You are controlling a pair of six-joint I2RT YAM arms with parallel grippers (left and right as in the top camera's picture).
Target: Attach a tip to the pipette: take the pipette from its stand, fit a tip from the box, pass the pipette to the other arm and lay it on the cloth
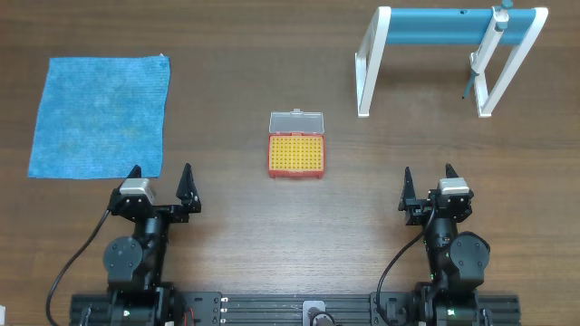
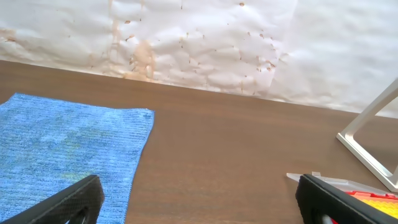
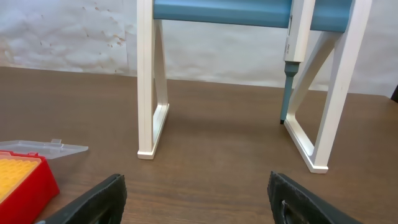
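The slim white-and-teal plastic pipette point(image 1: 487, 45) hangs at the right end of the white-legged stand with a blue crossbar point(image 1: 426, 29). It looks light, stiff and smooth, so the thicker white body just below the bar seems the safest hold. The left end effector point(image 1: 160, 172) and right end effector point(image 1: 428, 172) both gape empty, well apart from the stand, and how the pipette's head hooks on is too small to tell.

At 1 o'clock in the top view, the pipette point(image 1: 488, 45) hangs on its stand point(image 1: 372, 63), its lower end too small to make out. The right wrist view's edge cuts off its handle. The tip box point(image 2: 367, 198) and blue cloth point(image 2: 56, 143) are cropped in the left wrist view. From above, single tips cannot be told apart.
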